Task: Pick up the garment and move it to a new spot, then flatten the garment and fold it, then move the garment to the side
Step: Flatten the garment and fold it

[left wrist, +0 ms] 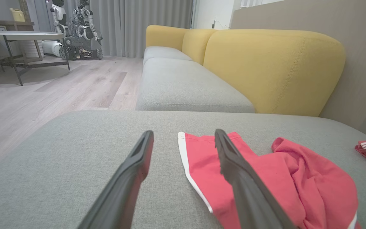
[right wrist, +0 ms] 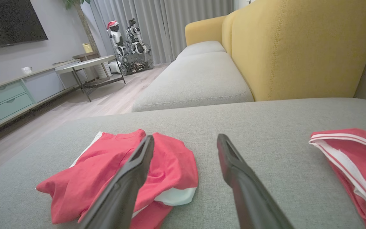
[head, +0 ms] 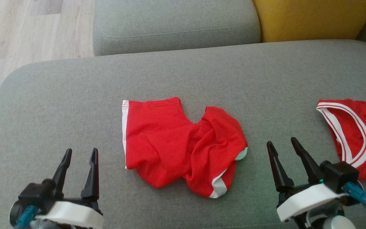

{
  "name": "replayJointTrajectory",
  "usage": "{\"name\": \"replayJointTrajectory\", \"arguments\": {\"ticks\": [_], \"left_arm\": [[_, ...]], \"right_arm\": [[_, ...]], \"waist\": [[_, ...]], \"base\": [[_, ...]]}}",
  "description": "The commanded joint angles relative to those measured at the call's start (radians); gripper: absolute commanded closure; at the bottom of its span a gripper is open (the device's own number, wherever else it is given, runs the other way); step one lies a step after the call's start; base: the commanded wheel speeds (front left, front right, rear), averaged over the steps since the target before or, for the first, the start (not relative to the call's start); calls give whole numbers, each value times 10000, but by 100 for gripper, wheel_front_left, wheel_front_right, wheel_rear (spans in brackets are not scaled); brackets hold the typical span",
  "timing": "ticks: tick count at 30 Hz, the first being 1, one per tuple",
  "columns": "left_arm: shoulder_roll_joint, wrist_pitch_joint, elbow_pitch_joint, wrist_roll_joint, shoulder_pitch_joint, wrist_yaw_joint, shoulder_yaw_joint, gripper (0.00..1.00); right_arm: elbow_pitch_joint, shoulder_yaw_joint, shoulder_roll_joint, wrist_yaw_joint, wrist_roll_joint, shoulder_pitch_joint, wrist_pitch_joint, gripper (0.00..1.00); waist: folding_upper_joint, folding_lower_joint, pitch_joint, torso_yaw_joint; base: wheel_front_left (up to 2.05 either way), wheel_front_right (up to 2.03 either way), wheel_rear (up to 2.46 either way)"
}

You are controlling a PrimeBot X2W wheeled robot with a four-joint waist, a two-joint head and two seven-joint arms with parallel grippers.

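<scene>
garment (head: 183,146): crosswise, long axis left-right, between both tools
left tool (head: 81,149): wide, empty, off the flat end
right tool (head: 281,141): wide, empty, slightly nearer, bunched end

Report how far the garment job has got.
Done: nothing visible; the red shorts lie crumpled on the grey cushion. In hand: nothing; left gripper and right gripper are open, either side of them. Left: pick up, move, flatten, fold, set aside.
</scene>
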Motion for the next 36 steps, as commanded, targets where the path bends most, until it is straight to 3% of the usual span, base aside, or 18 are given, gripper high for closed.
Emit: {"name": "replayJointTrajectory", "arguments": {"ticks": [1, 6, 13, 20, 30, 32, 36], "left_arm": [[183, 3, -311, -32, -440, 48, 327, 0], [170, 40, -268, 3, -723, -17, 173, 0], [-3, -98, -152, 81, -1422, -154, -78, 0], [-283, -325, 172, 155, -2065, -319, -274, 0], [-501, -476, 434, 360, -2560, -401, -212, 0], [-549, -485, 453, 397, -2594, -412, -191, 0], [-690, -494, 454, 311, -2612, -495, -54, 0]], "right_arm": [[-354, 272, -74, -9, -53, -275, 27, 0], [-201, 701, -210, -9, -155, -353, 245, 0], [749, 3191, -679, -9, -33, -1266, 528, 0], [2619, 5764, -837, -9, 359, -2847, 352, 0], [6136, 6989, -541, -9, 379, -4860, 366, 0], [6685, 7141, -426, -9, 515, -5089, 351, 100], [7101, 7427, -255, -9, 993, -5389, 233, 100]], "waist": [[0, 0, 14, 36], [0, 0, 187, 344], [0, 0, 793, 1004], [0, 0, 1394, 1704], [0, 0, 1805, 2161], [0, 0, 1840, 2183], [0, 0, 1893, 2144]], "base": [[0, 0, 0], [0, 0, 0], [0, 0, 0], [0, 0, 0], [0, 0, 0], [0, 0, 0], [0, 0, 0]]}}
